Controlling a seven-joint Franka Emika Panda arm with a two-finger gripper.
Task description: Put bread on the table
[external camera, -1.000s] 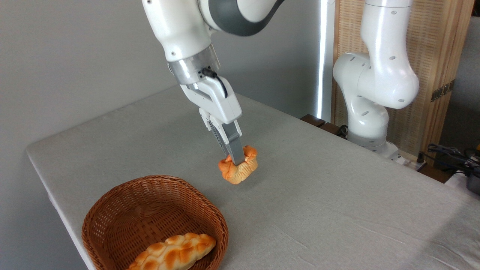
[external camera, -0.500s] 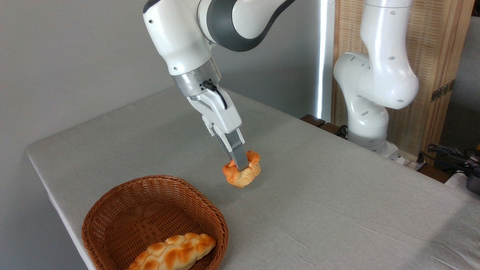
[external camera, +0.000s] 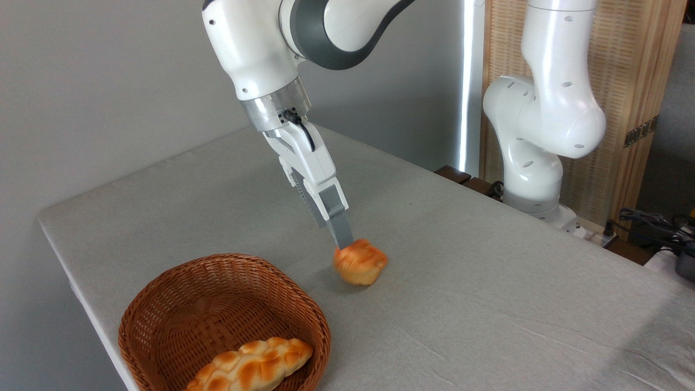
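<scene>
The bread (external camera: 360,264), a small orange-golden bun, is blurred with motion and is falling just above the grey table (external camera: 488,282), right of the basket. My gripper (external camera: 343,242) hangs just above its upper left edge, tilted down to the right. The near grey finger (external camera: 339,227) hides part of the far one. The bun is below the fingertips, no longer clamped between them.
A brown wicker basket (external camera: 163,304) stands at the table's front left corner with a long braided loaf (external camera: 252,369) inside. The arm's white base (external camera: 535,163) rises at the far right edge, with cables (external camera: 651,222) beyond it.
The gripper lowered the bun towards the table, then let it go. The bun dropped and tipped to the right.
</scene>
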